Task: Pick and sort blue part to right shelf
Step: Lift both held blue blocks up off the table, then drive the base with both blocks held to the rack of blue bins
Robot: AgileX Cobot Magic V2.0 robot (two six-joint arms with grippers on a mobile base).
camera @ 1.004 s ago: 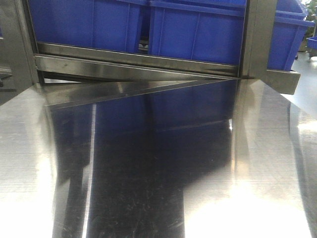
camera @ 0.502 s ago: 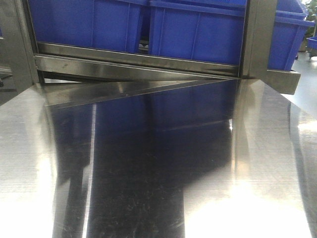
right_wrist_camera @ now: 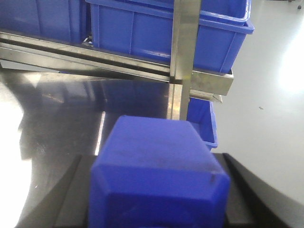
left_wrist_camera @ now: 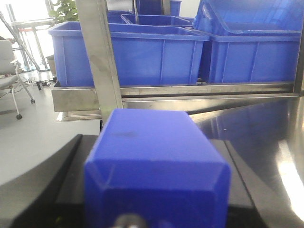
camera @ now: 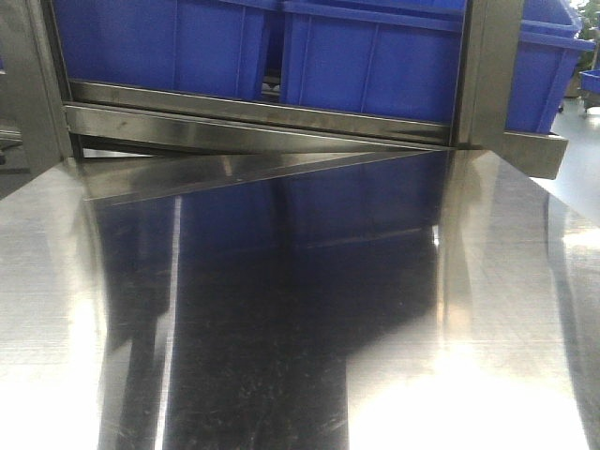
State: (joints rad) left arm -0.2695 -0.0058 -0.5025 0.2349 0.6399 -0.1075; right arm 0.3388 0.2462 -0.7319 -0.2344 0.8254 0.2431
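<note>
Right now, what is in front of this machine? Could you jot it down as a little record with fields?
Surface: shiny steel table, reflecting blue from the bins.
Shelf: grey steel rack at the table's far edge, with a flat front rail.
Bins: large blue bins side by side on the rack.
Left wrist view: left blue block fills the foreground between dark shapes.
Right wrist view: right blue block, flanked the same way.
Grip: cannot tell whether either block is clamped.
Arms: none visible in the front view.
</note>
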